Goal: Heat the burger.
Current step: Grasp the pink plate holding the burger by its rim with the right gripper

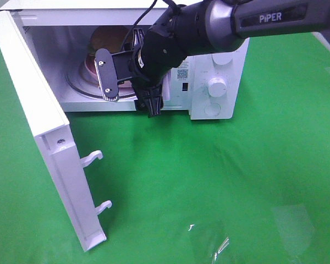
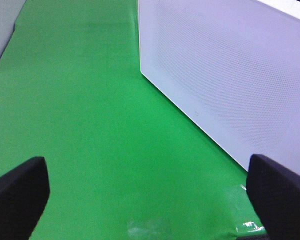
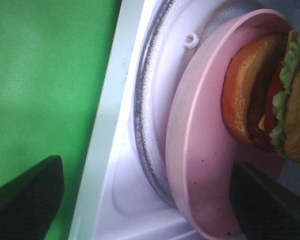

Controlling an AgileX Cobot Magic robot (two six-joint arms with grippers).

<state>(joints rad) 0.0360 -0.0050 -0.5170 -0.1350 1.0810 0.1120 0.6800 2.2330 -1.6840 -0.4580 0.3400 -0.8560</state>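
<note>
Burger [image 3: 262, 95] sits on pink plate [image 3: 200, 150], plate on the glass turntable [image 3: 150, 125] inside the open microwave [image 1: 217, 82]; best to draw the right gripper [image 1: 118, 74] straight out toward 6 o'clock without clipping the plate rim, then swing the door [image 1: 38, 126] shut. Right jaws spread wide, nothing held, straddling the plate's near edge with the burger just beyond them at 12 o'clock. Left gripper [image 2: 150, 200] gapes wide and empty over green cloth [image 2: 90, 125], beside the door.

The high exterior camera looks down at the open microwave [image 1: 212, 82] on green cloth [image 1: 209, 181], the left wrist camera faces its door [image 2: 230, 75] nearby, and the right wrist camera sits close (sharing the cavity) to the pink plate [image 3: 200, 165].
</note>
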